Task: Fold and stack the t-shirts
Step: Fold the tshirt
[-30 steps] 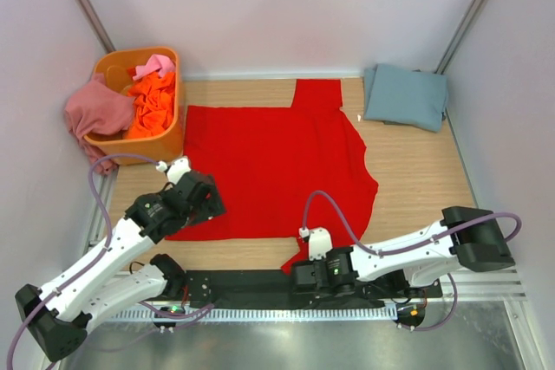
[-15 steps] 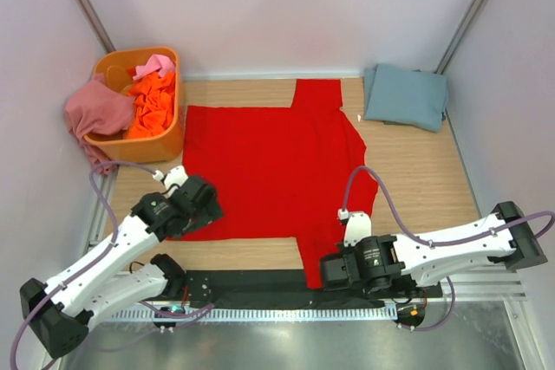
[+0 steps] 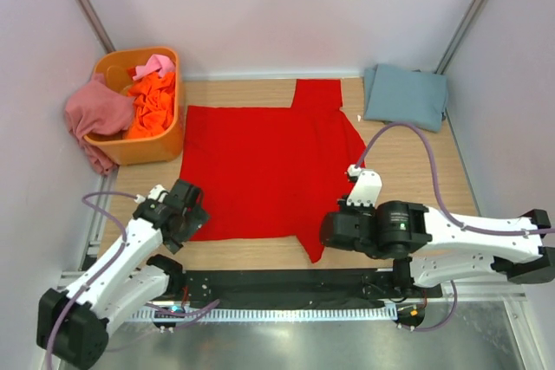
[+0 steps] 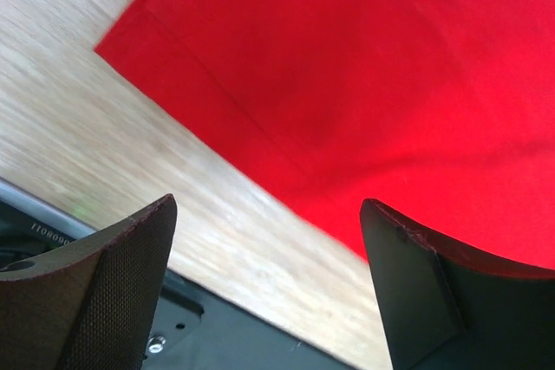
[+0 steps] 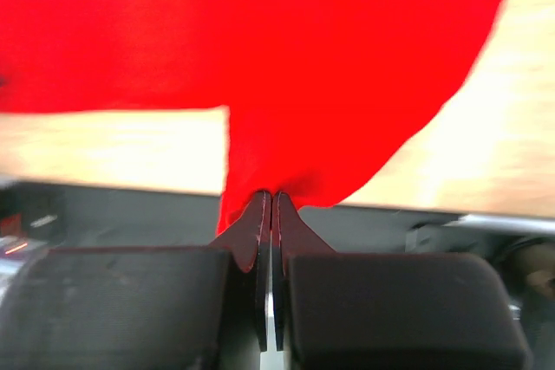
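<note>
Since 0.5 s earlier, the right gripper [image 3: 328,233] has travelled from the near table edge toward the centre, drawing the near right corner of the bright red cloth t-shirt [image 3: 260,162] with it. The left gripper [image 3: 192,212] has retreated slightly to the left. Right jaws are pressed together on a pinch of red cloth. Left jaws stand wide apart, holding nothing, above the near left hem. The shirt lies spread on the light wooden table [image 3: 416,171]. 1 folded grey-blue cloth t-shirt [image 3: 405,95] lies at the far right corner.
</note>
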Robot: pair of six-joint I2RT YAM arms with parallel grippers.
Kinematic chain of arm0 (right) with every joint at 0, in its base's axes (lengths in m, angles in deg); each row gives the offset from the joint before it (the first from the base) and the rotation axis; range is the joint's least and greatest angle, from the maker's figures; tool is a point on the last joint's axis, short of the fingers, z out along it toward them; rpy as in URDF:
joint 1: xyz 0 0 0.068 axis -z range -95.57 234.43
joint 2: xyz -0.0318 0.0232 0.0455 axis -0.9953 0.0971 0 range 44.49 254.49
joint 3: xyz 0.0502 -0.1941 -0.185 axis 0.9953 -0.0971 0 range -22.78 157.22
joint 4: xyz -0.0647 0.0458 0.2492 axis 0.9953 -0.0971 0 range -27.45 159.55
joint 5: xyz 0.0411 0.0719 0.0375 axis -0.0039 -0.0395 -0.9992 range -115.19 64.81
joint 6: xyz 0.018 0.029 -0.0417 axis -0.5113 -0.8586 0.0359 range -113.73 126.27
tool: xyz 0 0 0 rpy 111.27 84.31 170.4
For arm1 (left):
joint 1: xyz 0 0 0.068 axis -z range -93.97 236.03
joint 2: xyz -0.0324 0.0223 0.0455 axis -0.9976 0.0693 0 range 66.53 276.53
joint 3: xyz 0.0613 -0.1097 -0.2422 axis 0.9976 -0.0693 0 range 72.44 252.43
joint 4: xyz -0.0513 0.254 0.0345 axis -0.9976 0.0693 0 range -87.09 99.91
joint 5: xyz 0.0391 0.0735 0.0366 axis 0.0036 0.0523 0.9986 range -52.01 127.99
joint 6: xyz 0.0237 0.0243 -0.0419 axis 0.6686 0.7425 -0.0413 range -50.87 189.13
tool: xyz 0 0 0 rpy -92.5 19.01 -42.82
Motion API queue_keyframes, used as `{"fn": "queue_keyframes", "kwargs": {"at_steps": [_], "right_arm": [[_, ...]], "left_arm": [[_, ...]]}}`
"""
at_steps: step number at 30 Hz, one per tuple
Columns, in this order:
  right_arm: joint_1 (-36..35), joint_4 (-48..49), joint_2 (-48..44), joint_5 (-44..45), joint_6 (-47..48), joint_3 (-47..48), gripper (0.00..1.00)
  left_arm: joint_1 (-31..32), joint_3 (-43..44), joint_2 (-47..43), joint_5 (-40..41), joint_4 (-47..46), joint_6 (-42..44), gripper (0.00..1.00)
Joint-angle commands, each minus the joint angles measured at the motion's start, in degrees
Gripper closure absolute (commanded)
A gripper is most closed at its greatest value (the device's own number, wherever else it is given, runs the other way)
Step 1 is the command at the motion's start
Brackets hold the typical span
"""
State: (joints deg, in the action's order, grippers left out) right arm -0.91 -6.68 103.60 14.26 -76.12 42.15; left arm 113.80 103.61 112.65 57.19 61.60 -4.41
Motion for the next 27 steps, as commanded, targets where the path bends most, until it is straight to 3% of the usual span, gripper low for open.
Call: {"fn": "queue_keyframes", "kwargs": {"at_steps": [1,3,6,10,20,27], "right_arm": [[4.29,-1.04,1.8,2.92,10.74,1.43,0.99],[7.62,0.63,0.83,1.96,14.44,1.34,0.99],[11.58,2.57,-0.66,0.11,18.82,0.2,0.99],[14.32,2.66,-0.84,-0.59,21.91,-0.85,0.99],[20.47,8.81,-1.28,-5.42,29.03,-4.54,0.99],[21.88,8.2,-2.16,-5.87,28.87,-5.86,0.99]], "left_arm": [[-9.03,-1.38,4.84,-6.53,-6.92,4.8,0.14],[-14.12,-1.56,6.16,-9.53,-8.86,6.03,0.16],[-16.08,-0.95,6.52,-8.92,-8.51,6.48,0.18],[-15.12,-1.56,6.61,-5.5,-5.97,2.89,0.26],[-14.76,-3.31,9.33,1.27,-6.75,2.52,0.35],[-14.76,-4.55,8.01,3.74,-8.42,1.91,0.53]]}}
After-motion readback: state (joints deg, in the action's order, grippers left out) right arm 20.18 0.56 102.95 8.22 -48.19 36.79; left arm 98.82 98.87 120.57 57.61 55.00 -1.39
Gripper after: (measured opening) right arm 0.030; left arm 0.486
